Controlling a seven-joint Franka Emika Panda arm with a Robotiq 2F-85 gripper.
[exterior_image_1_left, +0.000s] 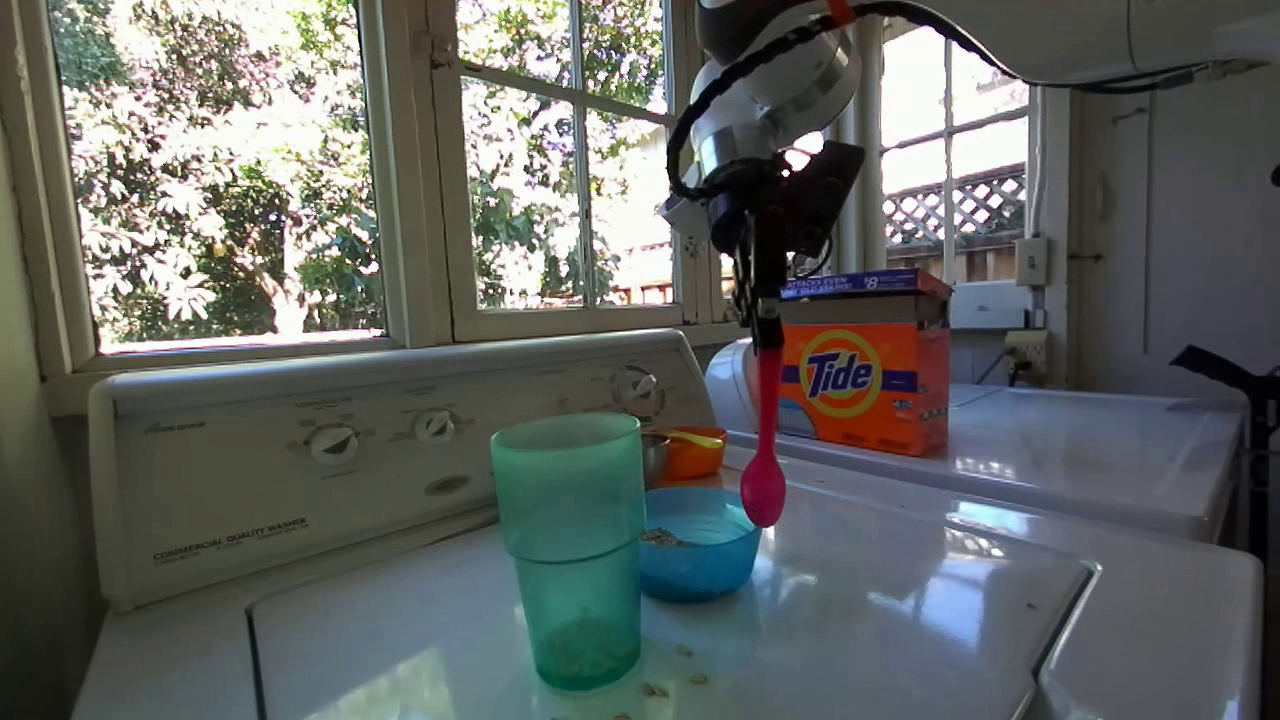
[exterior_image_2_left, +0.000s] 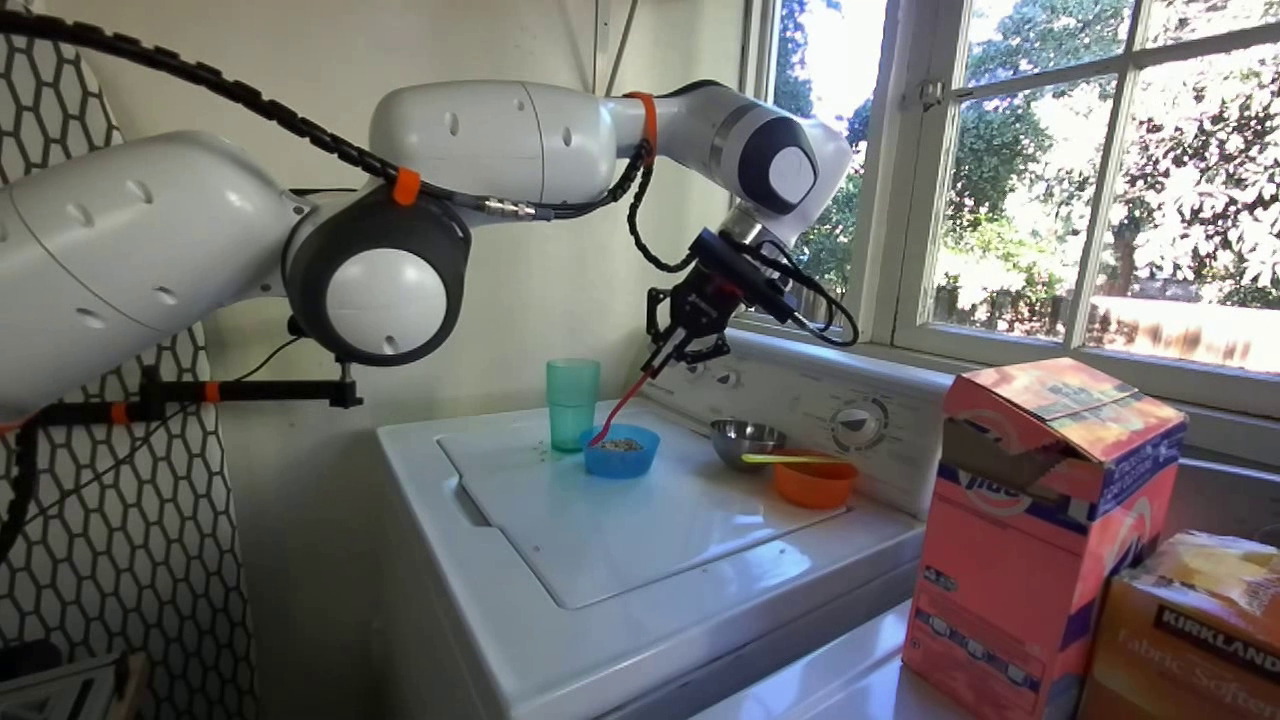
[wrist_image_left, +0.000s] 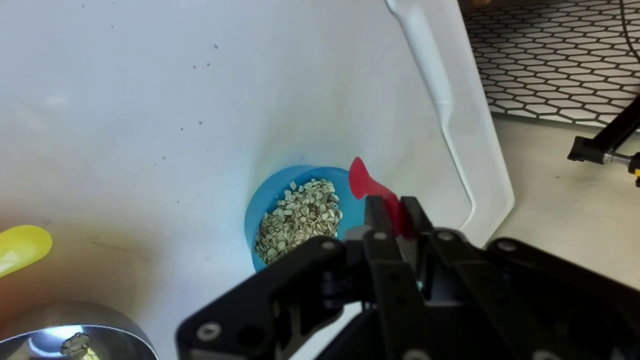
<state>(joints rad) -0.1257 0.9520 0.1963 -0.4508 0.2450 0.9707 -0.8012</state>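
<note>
My gripper (exterior_image_1_left: 766, 338) is shut on the handle of a pink-red spoon (exterior_image_1_left: 763, 485), whose bowl end points down. It also shows in an exterior view (exterior_image_2_left: 652, 370) and between the fingertips in the wrist view (wrist_image_left: 392, 207). The spoon's tip (wrist_image_left: 361, 181) is over the side of a blue bowl (wrist_image_left: 261, 205) in the wrist view; I cannot tell whether it touches the bowl. The bowl holds oats (wrist_image_left: 302, 217). A translucent green cup (exterior_image_1_left: 570, 540) stands upright beside the blue bowl (exterior_image_2_left: 620, 465), with some pale pieces at its bottom. The cup is mostly hidden in the wrist view.
An orange bowl (exterior_image_2_left: 815, 485) with a yellow spoon (exterior_image_2_left: 790, 459) and a metal bowl (exterior_image_2_left: 745, 440) stand near the washer's control panel (exterior_image_1_left: 400, 450). Loose oats (exterior_image_1_left: 655, 690) lie by the cup. A Tide box (exterior_image_1_left: 865, 375) and a Kirkland box (exterior_image_2_left: 1180, 640) stand on the neighbouring machine.
</note>
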